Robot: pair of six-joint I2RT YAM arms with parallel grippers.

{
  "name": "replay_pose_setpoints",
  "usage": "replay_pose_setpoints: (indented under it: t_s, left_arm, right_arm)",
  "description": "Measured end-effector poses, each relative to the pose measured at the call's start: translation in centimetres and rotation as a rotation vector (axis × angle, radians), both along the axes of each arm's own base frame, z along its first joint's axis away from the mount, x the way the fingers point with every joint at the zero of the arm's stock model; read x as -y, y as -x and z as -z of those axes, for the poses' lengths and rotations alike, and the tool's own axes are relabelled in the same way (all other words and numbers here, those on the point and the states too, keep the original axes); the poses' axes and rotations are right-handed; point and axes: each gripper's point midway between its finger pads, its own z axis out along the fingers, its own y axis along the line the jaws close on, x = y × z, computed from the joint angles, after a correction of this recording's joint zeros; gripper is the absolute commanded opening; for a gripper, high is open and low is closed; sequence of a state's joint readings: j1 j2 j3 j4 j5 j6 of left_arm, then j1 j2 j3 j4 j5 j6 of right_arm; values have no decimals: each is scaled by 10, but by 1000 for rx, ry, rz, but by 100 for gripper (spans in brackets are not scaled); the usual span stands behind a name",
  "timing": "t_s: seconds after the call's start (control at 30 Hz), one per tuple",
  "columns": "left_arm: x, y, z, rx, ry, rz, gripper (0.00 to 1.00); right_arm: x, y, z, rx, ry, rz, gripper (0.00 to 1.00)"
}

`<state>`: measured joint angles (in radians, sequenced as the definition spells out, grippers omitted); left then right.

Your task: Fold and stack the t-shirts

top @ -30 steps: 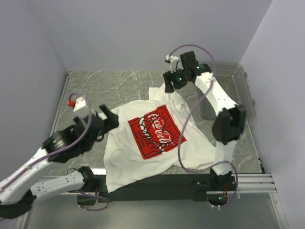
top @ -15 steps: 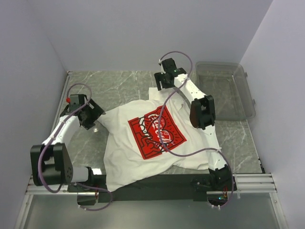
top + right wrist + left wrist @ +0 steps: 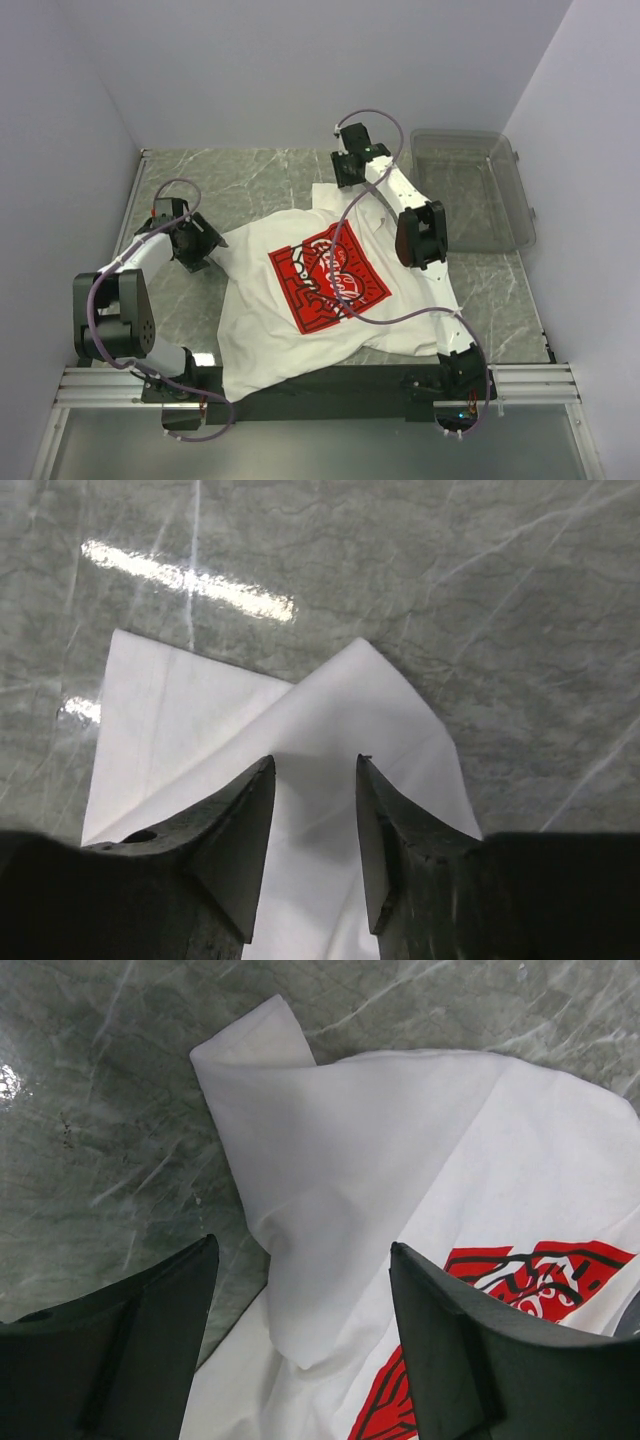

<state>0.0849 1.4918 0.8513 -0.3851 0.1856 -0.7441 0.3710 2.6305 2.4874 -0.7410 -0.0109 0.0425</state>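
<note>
Left gripper (image 3: 302, 1250) wide, right gripper (image 3: 315, 762) narrower

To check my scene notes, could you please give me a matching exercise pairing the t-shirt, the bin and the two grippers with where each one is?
Things:
1. t-shirt
2. bin
3. left gripper
4. right gripper

Places:
A. far right corner of the table
B. open, over the shirt's far edge
C. spread out mid-table
D. open, over the shirt's left edge

Pairs: 1-C; 2-A; 3-D; 4-B
</note>
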Motion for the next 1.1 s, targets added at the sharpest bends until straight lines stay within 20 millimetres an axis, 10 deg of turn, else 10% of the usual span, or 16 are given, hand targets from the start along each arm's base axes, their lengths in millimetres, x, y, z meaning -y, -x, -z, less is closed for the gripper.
replay_pose_setpoints:
  t_s: [0.2, 0.63, 0.67, 0.77, 0.93, 1.1]
  left_arm:
    - [1, 0, 0, 3, 3, 14, 73]
    - [-10, 12, 6, -12, -9, 3, 73]
    - [-10, 12, 4, -6, -12, 5, 73]
    - [-9, 13, -3, 20, -12, 15, 74]
    - [-7, 20, -4, 33, -10, 32, 75]
    - [-6, 25, -3, 35, -9, 43, 75]
  right_arm:
    - [-3, 14, 6, -71, -35, -49, 2]
    - [17, 60, -7, -203, -160, -93, 0]
    - [20, 61, -16, -195, -167, -91, 28]
    - [29, 51, -55, -111, -190, -73, 68]
    - [26, 33, -78, -37, -201, -63, 69]
    - [22, 28, -33, -101, -177, -33, 63]
